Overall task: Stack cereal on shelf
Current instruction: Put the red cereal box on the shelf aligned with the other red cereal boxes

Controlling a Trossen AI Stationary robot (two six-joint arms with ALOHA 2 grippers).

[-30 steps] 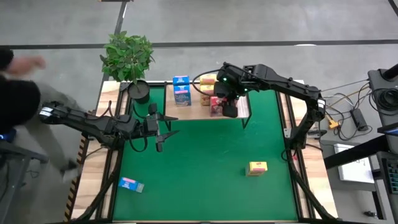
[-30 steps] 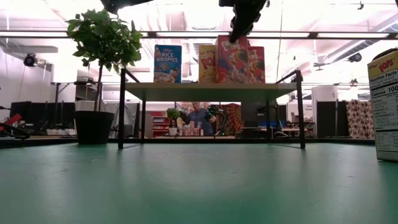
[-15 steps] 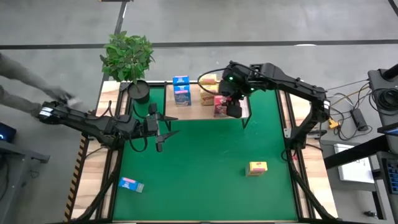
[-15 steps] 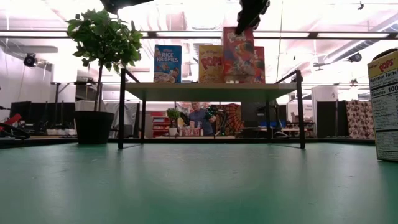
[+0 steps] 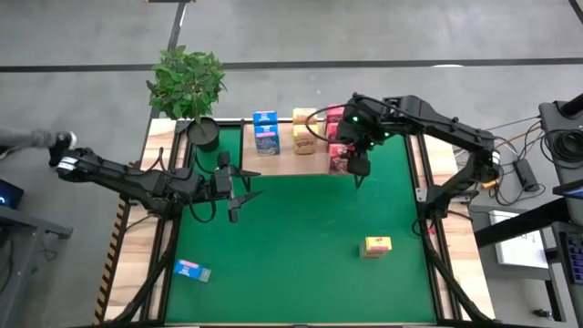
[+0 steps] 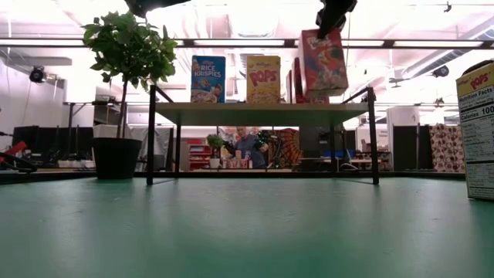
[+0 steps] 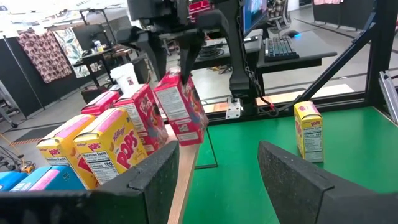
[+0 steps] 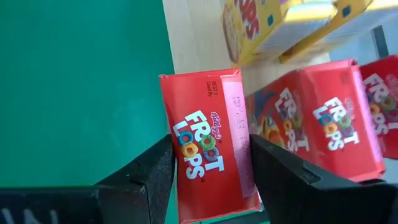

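Shifted toward 3 o'clock since the earlier frame: right pincer (image 5: pixel 353 160), pinching red Froot Loops box (image 6: pixel 323 62), tilted, above shelf (image 5: pixel 284 162) right end, beside two red boxes (image 7: pixel 142 118). Likely placement pending. Left pincer (image 5: pixel 232 185): spread, idle at 9 o'clock. Loose on tabletop (image 5: pixel 291 246): yellow box (image 5: pixel 377 244), blue box (image 5: pixel 192 270).

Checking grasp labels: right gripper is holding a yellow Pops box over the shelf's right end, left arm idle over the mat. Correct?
Not quite. The box in the right gripper is red, a Froot Loops box, as the right wrist view shows; the low view has it tilted above the shelf. The rest holds: it hangs over the shelf's right end, and the left gripper waits over the mat.
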